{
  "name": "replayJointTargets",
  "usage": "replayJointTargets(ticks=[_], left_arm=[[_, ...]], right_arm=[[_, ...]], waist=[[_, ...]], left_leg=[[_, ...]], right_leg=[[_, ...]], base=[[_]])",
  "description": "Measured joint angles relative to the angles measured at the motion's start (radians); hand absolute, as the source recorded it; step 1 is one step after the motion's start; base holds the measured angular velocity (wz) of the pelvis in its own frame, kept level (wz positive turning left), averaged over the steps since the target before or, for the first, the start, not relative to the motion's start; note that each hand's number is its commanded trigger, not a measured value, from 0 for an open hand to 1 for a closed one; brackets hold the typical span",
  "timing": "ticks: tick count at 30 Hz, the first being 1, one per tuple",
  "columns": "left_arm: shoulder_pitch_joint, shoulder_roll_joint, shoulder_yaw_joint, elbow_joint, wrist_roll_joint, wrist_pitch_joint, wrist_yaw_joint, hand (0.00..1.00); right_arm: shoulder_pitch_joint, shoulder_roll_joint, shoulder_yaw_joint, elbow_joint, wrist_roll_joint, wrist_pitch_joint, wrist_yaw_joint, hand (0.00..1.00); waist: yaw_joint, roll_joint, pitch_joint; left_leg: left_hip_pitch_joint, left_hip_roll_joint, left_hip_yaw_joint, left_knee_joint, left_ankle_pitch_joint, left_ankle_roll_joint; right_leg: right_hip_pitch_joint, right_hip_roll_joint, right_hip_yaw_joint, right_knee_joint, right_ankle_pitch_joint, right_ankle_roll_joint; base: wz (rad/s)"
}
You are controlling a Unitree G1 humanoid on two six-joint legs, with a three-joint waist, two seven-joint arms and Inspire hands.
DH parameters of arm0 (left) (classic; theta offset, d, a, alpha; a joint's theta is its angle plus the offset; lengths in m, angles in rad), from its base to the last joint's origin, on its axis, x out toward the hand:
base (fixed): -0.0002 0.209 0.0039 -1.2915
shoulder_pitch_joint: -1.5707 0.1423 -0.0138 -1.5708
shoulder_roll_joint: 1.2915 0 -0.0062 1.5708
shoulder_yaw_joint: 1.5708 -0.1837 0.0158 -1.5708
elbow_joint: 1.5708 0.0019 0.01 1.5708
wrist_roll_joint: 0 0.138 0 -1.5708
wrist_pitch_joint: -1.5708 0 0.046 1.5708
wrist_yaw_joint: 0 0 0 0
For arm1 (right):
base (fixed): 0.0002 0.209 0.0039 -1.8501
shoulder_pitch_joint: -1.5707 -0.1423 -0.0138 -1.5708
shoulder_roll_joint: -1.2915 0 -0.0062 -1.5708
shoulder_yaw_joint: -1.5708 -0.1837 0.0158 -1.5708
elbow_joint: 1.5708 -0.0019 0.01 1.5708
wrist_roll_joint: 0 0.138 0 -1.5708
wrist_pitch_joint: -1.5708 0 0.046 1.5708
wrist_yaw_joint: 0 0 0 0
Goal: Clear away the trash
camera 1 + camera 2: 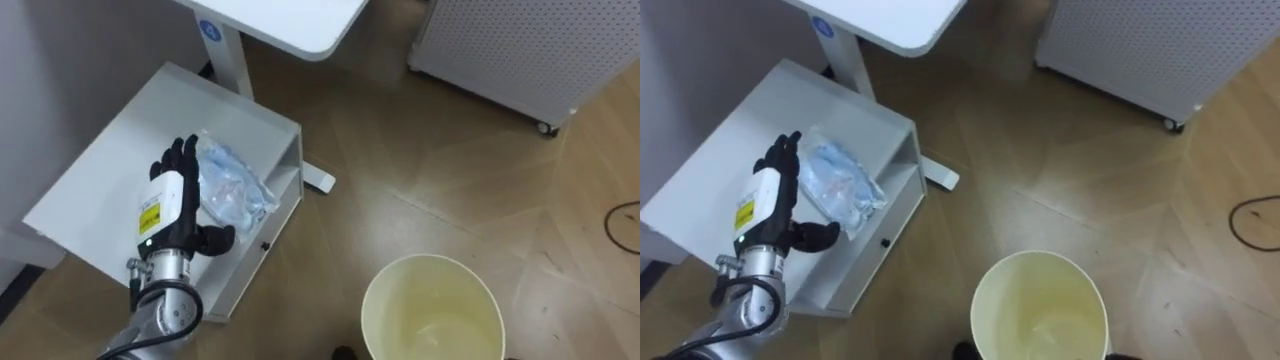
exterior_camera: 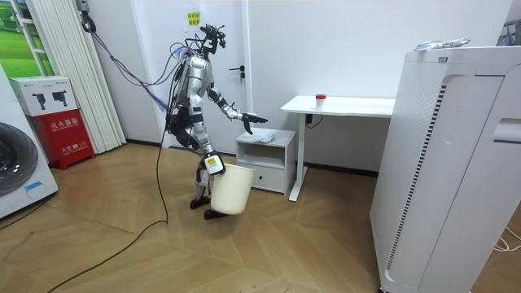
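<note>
Left hand [image 1: 178, 200] spread over the top of a low white cabinet [image 1: 110, 170], fingers straight and thumb splayed wide, holding nothing, lying just beside and seemingly touching the garbage [image 1: 232, 188]: a crumpled bag of clear, bluish plastic resting on the cabinet top near its front edge, not yet gripped. Below and well apart, a cream bucket [image 1: 432, 260], mouth up and empty. Likely trouble from here: a sideways nudge from the flat hand instead of a closing grasp, sliding the light bag over the near edge and down to the wooden floor [image 1: 420, 170]; or a pinch on one loose fold only, slick film slipping free on the way across; or a release too early, given the gap between cabinet and bucket, landing the bag beside the rim rather than inside. Safer, probably, to curl round the bulk of the bag before lifting. From the head's eye views: the hand's spread, the bag's crinkles, the bucket's bare interior, the foot of the white worktop [image 1: 290, 20]. From the room view: the robot standing before the cabinet, left arm stretched forward over it, right hand [image 2: 213, 165] down at the bucket's rim by its leg, gripping it; also a small red object [image 2: 321, 98] on the worktop.
</note>
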Motion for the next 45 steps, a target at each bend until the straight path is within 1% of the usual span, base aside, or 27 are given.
replayJointTargets(ticks=[1,5,7,8,9,12,14,15,17,19,20,22,24,27,28,29,30,31,32,33,36,37,39,41,45], left_arm=[[0.000,0.000,0.000,0.000,0.001,0.003,0.000,0.00],[-0.003,0.002,0.000,0.000,0.022,0.014,-0.001,0.00],[-0.004,0.003,-0.001,0.014,0.064,0.020,-0.003,0.00],[-0.004,0.003,-0.001,0.016,0.070,0.021,-0.003,0.00],[-0.004,0.003,-0.002,0.019,0.071,0.023,-0.004,0.00],[-0.005,0.005,-0.020,0.022,0.080,0.038,-0.005,0.00],[-0.008,0.004,-0.023,0.048,0.088,0.040,-0.013,0.00],[-0.011,0.005,-0.024,0.072,0.088,0.044,-0.022,0.00],[-0.023,0.008,-0.024,0.115,0.088,0.062,-0.043,0.00],[-0.027,0.020,-0.047,0.147,0.088,0.092,-0.061,0.00],[-0.026,0.023,-0.056,0.154,0.088,0.097,-0.065,0.00],[-0.026,0.031,-0.068,0.167,0.089,0.124,-0.083,0.00],[-0.027,0.037,-0.067,0.166,0.098,0.133,-0.100,0.00],[-0.029,0.056,-0.068,0.166,0.109,0.139,-0.120,0.01],[-0.031,0.064,-0.068,0.166,0.109,0.145,-0.129,0.30],[-0.031,0.067,-0.068,0.166,0.109,0.150,-0.136,0.56],[-0.030,0.072,-0.068,0.166,0.110,0.156,-0.145,0.61],[-0.030,0.073,-0.067,0.166,0.115,0.166,-0.150,0.97],[-0.029,0.073,-0.067,0.166,0.124,0.170,-0.154,1.00],[-0.029,0.075,-0.061,0.166,0.138,0.174,-0.152,1.00],[-0.043,0.095,-0.052,0.165,0.169,0.188,-0.139,1.00],[-0.054,0.102,-0.044,0.166,0.173,0.192,-0.141,1.00],[-0.062,0.104,-0.039,0.170,0.173,0.208,-0.153,1.00],[-0.066,0.104,-0.030,0.170,0.173,0.212,-0.149,1.00],[-0.072,0.104,-0.019,0.170,0.174,0.252,-0.150,1.00]], right_arm=[[0.000,0.000,0.000,0.000,0.002,0.002,-0.003,1.00],[0.001,0.000,0.000,0.003,0.036,0.014,-0.002,1.00],[0.001,0.004,0.000,0.005,0.046,0.025,-0.001,1.00],[0.001,0.004,0.000,0.005,0.048,0.028,0.000,1.00],[0.001,0.005,0.000,0.005,0.052,0.035,0.001,1.00],[0.003,0.004,0.017,0.007,0.085,0.035,0.008,1.00],[0.004,0.004,0.033,0.006,0.112,0.036,0.010,1.00],[0.006,0.002,0.039,0.003,0.120,0.037,0.015,1.00],[0.008,-0.001,0.039,-0.006,0.120,0.048,0.019,1.00],[0.011,-0.001,0.042,-0.021,0.128,0.057,0.019,1.00],[0.012,-0.001,0.042,-0.020,0.132,0.058,0.019,1.00],[0.014,-0.001,0.042,-0.028,0.153,0.071,0.019,1.00],[0.019,-0.001,0.041,-0.038,0.159,0.075,0.018,1.00],[0.032,-0.003,0.041,-0.066,0.159,0.077,0.013,1.00],[0.035,-0.005,0.041,-0.076,0.159,0.078,0.011,1.00],[0.038,-0.006,0.041,-0.080,0.159,0.079,0.011,1.00],[0.044,-0.007,0.041,-0.089,0.158,0.078,0.010,1.00],[0.048,-0.007,0.041,-0.092,0.159,0.078,0.008,1.00],[0.050,-0.007,0.041,-0.094,0.159,0.078,0.008,1.00],[0.056,-0.007,0.041,-0.099,0.159,0.078,0.008,1.00],[0.065,-0.007,0.041,-0.103,0.159,0.081,0.008,1.00],[0.066,-0.007,0.041,-0.103,0.159,0.085,0.008,1.00],[0.067,-0.007,0.041,-0.105,0.160,0.093,0.007,1.00],[0.068,-0.007,0.038,-0.108,0.160,0.100,0.007,1.00],[0.071,-0.006,0.031,-0.115,0.160,0.116,-0.002,1.00]], waist=[[-0.010,0.000,0.0002],[-0.026,-0.001,0.0004],[-0.039,-0.002,0.0008],[-0.042,-0.003,0.0011],[-0.043,-0.003,0.0011],[-0.047,-0.005,0.0020],[-0.049,-0.006,0.0025],[-0.050,-0.006,0.0023],[-0.054,-0.007,0.0019],[-0.058,-0.007,0.0018],[-0.060,-0.007,0.0018],[-0.061,-0.006,0.0016],[-0.062,-0.007,0.0015],[-0.061,-0.007,0.0010],[-0.064,-0.008,0.0005],[-0.065,-0.009,-0.0005],[-0.065,-0.009,-0.0006],[-0.064,-0.010,-0.0010],[-0.064,-0.010,-0.0014],[-0.063,-0.011,-0.0030],[-0.064,-0.014,-0.0133],[-0.064,-0.016,-0.0150],[-0.065,-0.016,-0.0166],[-0.065,-0.016,-0.0171],[-0.065,-0.016,-0.0171]], left_leg=[[-0.008,-0.004,0.000,0.002,0.000,0.000],[-0.031,-0.004,-0.002,0.019,-0.002,-0.002],[-0.034,0.003,-0.002,0.033,-0.004,-0.004],[-0.033,0.004,-0.002,0.037,-0.008,-0.004],[-0.034,0.011,-0.002,0.048,-0.015,-0.005],[-0.036,0.017,-0.004,0.063,-0.024,-0.008],[-0.037,0.025,0.000,0.070,-0.027,-0.009],[-0.043,0.031,0.003,0.078,-0.031,-0.010],[-0.064,0.033,0.000,0.093,-0.034,-0.012],[-0.092,0.032,-0.012,0.111,-0.036,-0.015],[-0.100,0.032,-0.015,0.116,-0.036,-0.015],[-0.124,0.034,-0.023,0.128,-0.037,-0.016],[-0.142,0.037,-0.029,0.142,-0.037,-0.015],[-0.158,0.038,-0.029,0.161,-0.041,-0.015],[-0.160,0.036,-0.028,0.164,-0.041,-0.015],[-0.161,0.035,-0.028,0.165,-0.042,-0.015],[-0.161,0.034,-0.028,0.167,-0.042,-0.016],[-0.161,0.033,-0.028,0.167,-0.042,-0.017],[-0.161,0.033,-0.028,0.167,-0.041,-0.018],[-0.161,0.033,-0.028,0.168,-0.041,-0.020],[-0.160,0.029,-0.030,0.171,-0.040,-0.024],[-0.158,0.028,-0.030,0.171,-0.039,-0.024],[-0.154,0.028,-0.030,0.171,-0.038,-0.025],[-0.154,0.029,-0.031,0.171,-0.038,-0.025],[-0.154,0.029,-0.032,0.171,-0.038,-0.025]], right_leg=[[-0.012,-0.003,0.002,0.012,-0.005,0.000],[-0.037,-0.006,0.000,0.033,-0.015,-0.004],[-0.038,-0.006,-0.005,0.045,-0.020,-0.009],[-0.038,-0.006,-0.006,0.050,-0.023,-0.010],[-0.039,-0.003,-0.009,0.054,-0.025,-0.013],[-0.041,0.002,-0.008,0.068,-0.032,-0.015],[-0.042,0.007,-0.008,0.069,-0.031,-0.017],[-0.047,0.011,-0.007,0.074,-0.030,-0.019],[-0.066,0.013,-0.007,0.085,-0.031,-0.021],[-0.088,0.018,-0.011,0.093,-0.029,-0.024],[-0.093,0.017,-0.013,0.098,-0.030,-0.025],[-0.112,0.016,-0.022,0.104,-0.030,-0.027],[-0.129,0.013,-0.025,0.118,-0.033,-0.029],[-0.148,0.008,-0.027,0.141,-0.038,-0.034],[-0.151,0.005,-0.027,0.147,-0.039,-0.035],[-0.154,0.003,-0.026,0.151,-0.040,-0.035],[-0.154,0.002,-0.026,0.154,-0.040,-0.035],[-0.154,0.002,-0.024,0.154,-0.040,-0.036],[-0.154,0.002,-0.023,0.155,-0.040,-0.036],[-0.154,0.002,-0.023,0.156,-0.039,-0.036],[-0.153,0.003,-0.023,0.159,-0.038,-0.038],[-0.150,0.003,-0.023,0.159,-0.036,-0.039],[-0.146,0.003,-0.023,0.157,-0.034,-0.040],[-0.146,0.003,-0.023,0.156,-0.033,-0.040],[-0.146,0.003,-0.023,0.156,-0.032,-0.041]], base=[[0.04],[0.02],[0.00],[0.00],[-0.04],[-0.03],[-0.09],[-0.08],[-0.03],[0.02],[0.07],[0.07],[0.07],[0.02],[0.00],[0.04],[0.03],[0.00],[0.00],[0.00],[0.00],[0.00],[-0.02],[-0.02],[0.00]])
